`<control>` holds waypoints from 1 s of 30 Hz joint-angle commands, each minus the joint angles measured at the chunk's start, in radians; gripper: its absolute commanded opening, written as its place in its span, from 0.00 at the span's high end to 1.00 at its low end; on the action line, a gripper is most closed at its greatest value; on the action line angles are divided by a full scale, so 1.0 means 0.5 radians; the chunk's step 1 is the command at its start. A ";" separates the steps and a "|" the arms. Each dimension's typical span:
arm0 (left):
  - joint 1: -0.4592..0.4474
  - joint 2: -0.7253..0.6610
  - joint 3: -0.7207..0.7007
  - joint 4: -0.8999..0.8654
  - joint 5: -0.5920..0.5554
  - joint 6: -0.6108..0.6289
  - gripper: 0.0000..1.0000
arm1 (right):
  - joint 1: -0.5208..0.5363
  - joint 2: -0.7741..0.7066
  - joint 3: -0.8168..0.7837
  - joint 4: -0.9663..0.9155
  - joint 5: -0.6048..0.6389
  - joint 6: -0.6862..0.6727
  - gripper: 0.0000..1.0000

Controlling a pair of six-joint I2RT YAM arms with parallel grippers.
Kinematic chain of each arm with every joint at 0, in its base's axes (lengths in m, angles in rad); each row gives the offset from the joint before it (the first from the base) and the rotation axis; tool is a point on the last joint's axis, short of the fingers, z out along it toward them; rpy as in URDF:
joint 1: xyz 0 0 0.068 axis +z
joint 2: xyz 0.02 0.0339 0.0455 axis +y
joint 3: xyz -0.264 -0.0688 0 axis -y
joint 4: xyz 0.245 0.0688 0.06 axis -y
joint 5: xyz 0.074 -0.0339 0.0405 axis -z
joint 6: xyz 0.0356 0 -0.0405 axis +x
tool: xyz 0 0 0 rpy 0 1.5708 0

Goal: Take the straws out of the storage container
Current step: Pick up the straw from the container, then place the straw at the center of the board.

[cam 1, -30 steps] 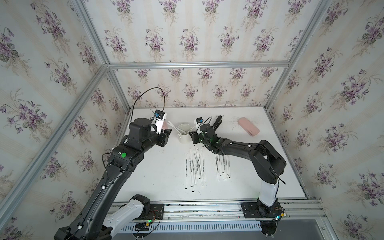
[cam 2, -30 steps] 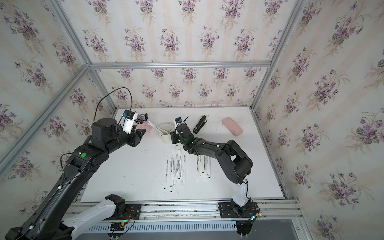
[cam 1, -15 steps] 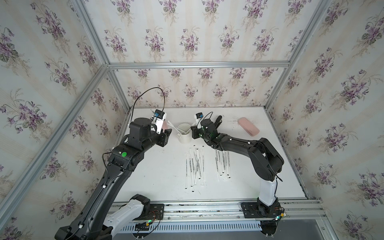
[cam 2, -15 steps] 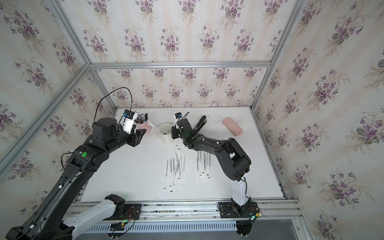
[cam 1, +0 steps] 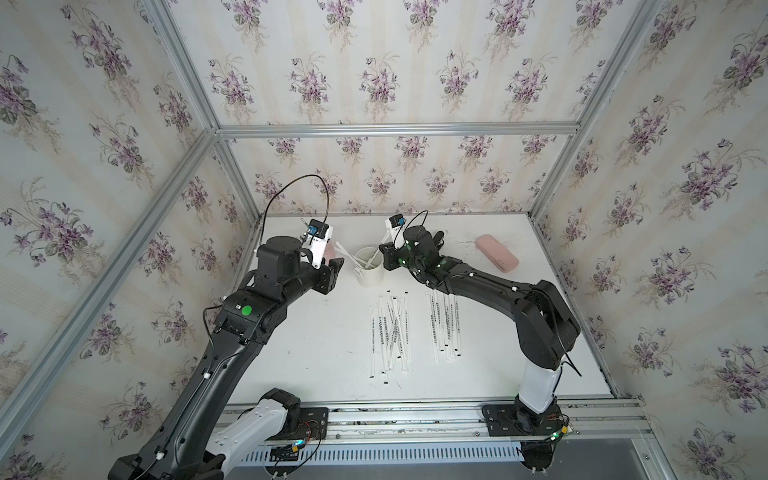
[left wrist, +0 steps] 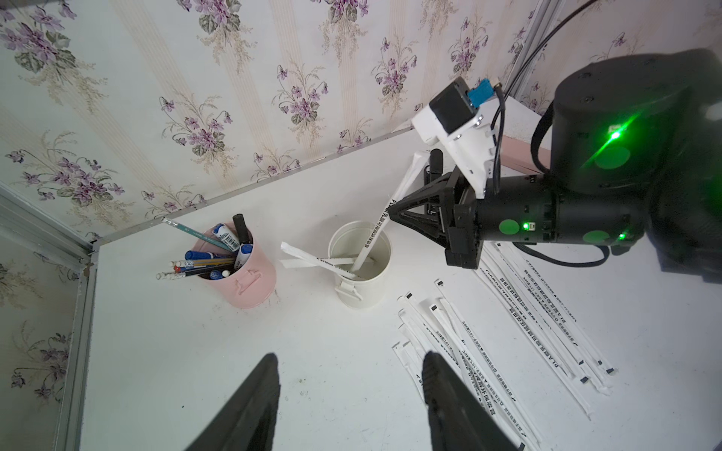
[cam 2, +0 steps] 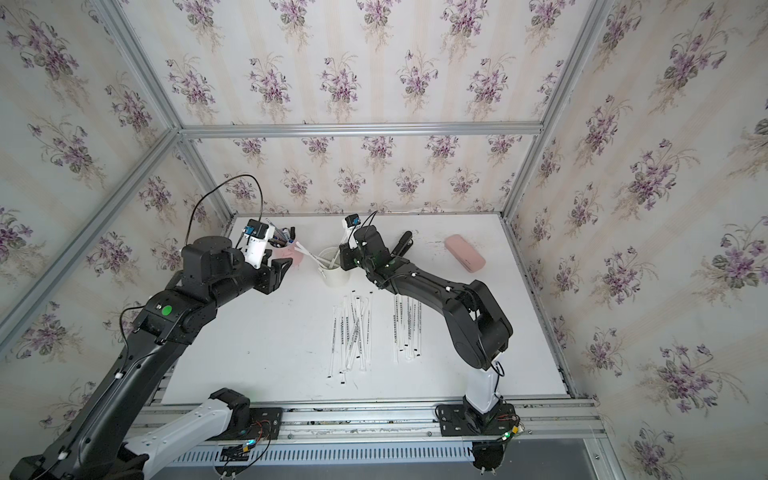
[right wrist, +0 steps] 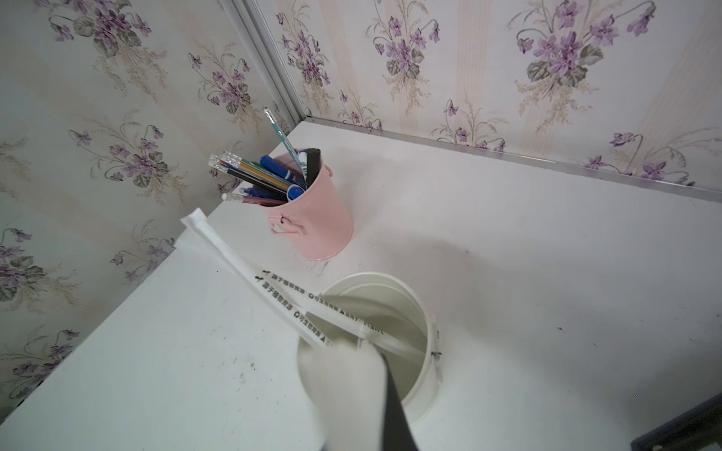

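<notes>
Meanwhile the right arm stretched low across the bench point(cam 1: 316, 353), wrist level beside the storage container point(cam 1: 370, 277). The right pincer point(left wrist: 392, 211) was clamped on a straw point(left wrist: 373, 238) that leaned out of the container. Two more leaned over its rim, and other straws point(cam 1: 390, 328) lay on the bench. The left arm was bent, with the left pincer point(left wrist: 349, 357) spread wide and empty above the bench.
</notes>
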 commanded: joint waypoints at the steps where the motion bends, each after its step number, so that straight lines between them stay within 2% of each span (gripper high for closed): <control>1: 0.004 -0.014 -0.001 0.040 0.006 0.001 0.41 | 0.000 -0.041 0.100 -0.204 -0.026 -0.040 1.00; 10: 0.002 -0.033 -0.004 0.040 0.011 -0.002 0.41 | -0.020 -0.261 0.356 -0.672 0.007 -0.069 1.00; 15: 0.003 -0.036 -0.003 0.039 0.020 0.003 0.41 | -0.090 -0.434 0.533 -1.106 -0.006 -0.066 1.00; 19: 0.005 -0.019 -0.008 0.048 0.064 0.000 0.41 | -0.266 -0.516 0.665 -1.598 -0.094 -0.031 1.00; 21: 0.002 0.007 -0.004 0.050 0.131 0.016 0.41 | -0.454 -0.540 0.704 -1.884 -0.179 -0.015 1.00; 25: 0.004 0.058 0.030 0.021 0.260 -0.001 0.41 | -0.696 -0.555 0.690 -2.374 -0.293 -0.045 1.00; 28: 0.005 0.093 0.040 0.018 0.351 -0.023 0.41 | -0.734 -0.508 0.647 -2.649 -0.266 -0.101 1.00; 30: 0.002 0.119 0.055 0.005 0.390 -0.035 0.41 | -0.734 -0.520 0.531 -2.644 -0.265 -0.076 1.00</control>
